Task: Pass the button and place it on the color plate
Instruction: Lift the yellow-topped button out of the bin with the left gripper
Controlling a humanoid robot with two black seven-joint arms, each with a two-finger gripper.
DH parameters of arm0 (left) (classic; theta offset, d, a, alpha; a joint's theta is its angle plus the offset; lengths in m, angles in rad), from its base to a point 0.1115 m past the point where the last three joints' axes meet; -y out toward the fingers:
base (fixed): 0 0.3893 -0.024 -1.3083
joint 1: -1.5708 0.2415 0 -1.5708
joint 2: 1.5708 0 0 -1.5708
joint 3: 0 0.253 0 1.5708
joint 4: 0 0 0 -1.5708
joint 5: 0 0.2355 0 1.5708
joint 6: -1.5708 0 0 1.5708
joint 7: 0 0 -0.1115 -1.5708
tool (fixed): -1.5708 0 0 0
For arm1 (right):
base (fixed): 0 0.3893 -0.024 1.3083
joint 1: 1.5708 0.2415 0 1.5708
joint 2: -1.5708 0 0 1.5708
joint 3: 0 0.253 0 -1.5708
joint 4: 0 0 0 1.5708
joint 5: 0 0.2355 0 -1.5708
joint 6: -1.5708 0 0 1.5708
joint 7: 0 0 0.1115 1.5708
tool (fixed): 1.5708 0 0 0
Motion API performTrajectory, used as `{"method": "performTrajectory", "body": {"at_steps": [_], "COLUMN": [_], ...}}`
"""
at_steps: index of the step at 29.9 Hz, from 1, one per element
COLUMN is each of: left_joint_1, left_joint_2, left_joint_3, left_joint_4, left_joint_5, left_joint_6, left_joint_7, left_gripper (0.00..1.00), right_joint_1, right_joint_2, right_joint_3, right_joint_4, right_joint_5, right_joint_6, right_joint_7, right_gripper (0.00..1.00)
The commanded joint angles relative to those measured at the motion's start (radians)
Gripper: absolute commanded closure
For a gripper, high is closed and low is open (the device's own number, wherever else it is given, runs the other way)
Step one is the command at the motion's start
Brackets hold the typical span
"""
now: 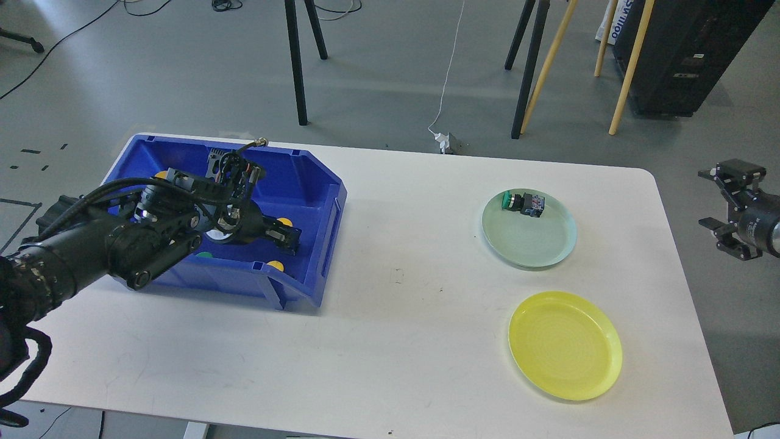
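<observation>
The left hand (286, 235) was observed low inside the blue plastic storage bin (317, 183), at the bin's right portion. Its two fingers were seen dark and foreshortened, so it could not be told how far apart they stood or whether anything was held between them. A yellow-capped push button (283, 221) was seen just beside the fingers, partly hidden by them; contact could not be confirmed. A second yellow-capped button (276, 266) was noted near the bin's front wall, and a green-capped button (204, 255) lay further left, partly covered by the arm.

The right hand (728, 213) was recorded at the far right edge of the view, off the white tabletop (396, 341) and well apart from everything on it; its fingers appeared spread, with nothing between them.

A pale green round plate (536, 247) already carried a green-capped button with a black body (523, 202) near its far rim. The yellow round plate (565, 345) was bare.

The step in hand was judged to be the pick from the bin, presumably of a yellow button destined for the yellow plate. The next move was judged to call for a secure closure on the button, a lift clear of the bin wall, then travel towards mid-tabletop for handover to the right hand.
</observation>
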Motion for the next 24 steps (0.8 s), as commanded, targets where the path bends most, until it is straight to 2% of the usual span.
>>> {"method": "performTrajectory", "body": {"at_steps": [1,4,7,11,14,17,21,24], "left_joint_1": [-0.002,-0.007,-0.017,-0.051,-0.054,-0.062,-0.086,-0.102], "left_joint_2": [0.003,0.024,0.104,0.269,0.380,0.480,0.534,0.526], "left_joint_3": [-0.001,-0.006,-0.015,-0.038,-0.086,-0.110,-0.223,-0.310], "left_joint_4": [0.000,-0.011,-0.041,-0.192,-0.328,-0.405,-0.451,-0.451], "left_joint_5": [-0.001,-0.009,-0.015,-0.066,-0.167,-0.237,-0.355,-0.437], "left_joint_6": [0.000,0.000,0.000,0.000,0.000,0.000,0.000,0.000], "left_joint_7": [0.001,-0.002,-0.011,-0.027,-0.018,-0.019,-0.021,-0.016], "left_gripper": [0.83,0.83,0.83,0.83,0.83,0.83,0.82,0.82], "right_joint_1": [-0.001,-0.003,-0.003,0.005,0.011,0.017,0.032,0.046], "right_joint_2": [0.003,0.005,0.014,0.035,0.049,0.083,0.115,0.135], "right_joint_3": [-0.001,0.000,0.002,0.009,0.012,0.014,0.037,0.075], "right_joint_4": [-0.001,-0.001,0.001,0.001,0.001,-0.001,0.003,0.012], "right_joint_5": [0.000,0.000,0.000,0.000,0.001,0.001,0.001,0.001], "right_joint_6": [-0.002,-0.008,-0.023,-0.028,-0.040,-0.046,-0.060,-0.060], "right_joint_7": [0.000,0.000,0.000,0.000,0.000,0.000,0.003,0.003], "right_gripper": [0.08,0.08,0.08,0.08,0.08,0.08,0.08,0.08]}}
